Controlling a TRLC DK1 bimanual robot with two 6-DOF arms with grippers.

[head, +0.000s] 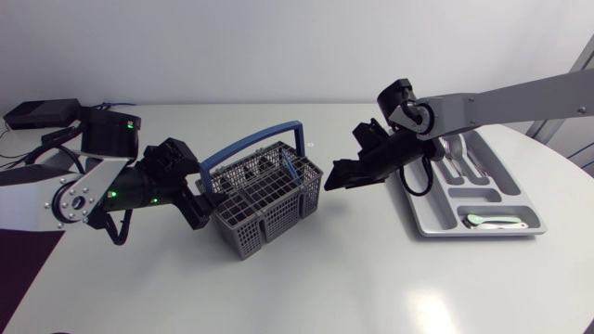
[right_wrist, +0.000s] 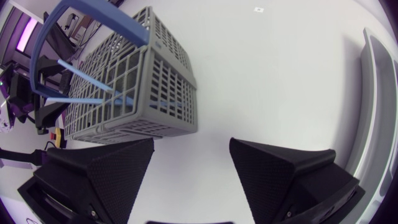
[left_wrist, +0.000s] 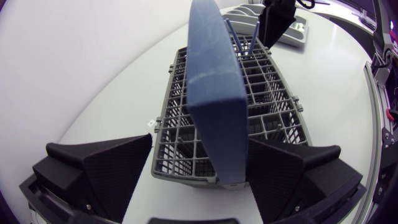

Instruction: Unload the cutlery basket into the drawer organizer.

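The right wrist view best shows thin blue sticks (right_wrist: 93, 84) leaning inside the grey cutlery basket (head: 264, 199), which sits centre frame in the head view. The left gripper (left_wrist: 199, 140) is spread, with the basket's end between its fingers. The right gripper (head: 336, 178) hangs released and empty just right of the basket. At right, the drawer organizer (head: 432, 218) holds silver cutlery (head: 459, 158) and a pale-handled piece (head: 492, 221).

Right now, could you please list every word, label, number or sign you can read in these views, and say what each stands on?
No readable text in any view.
cutlery basket: no print shows.
drawer organizer: no print shows.
small white mark on the table beside the basket: too small to read.
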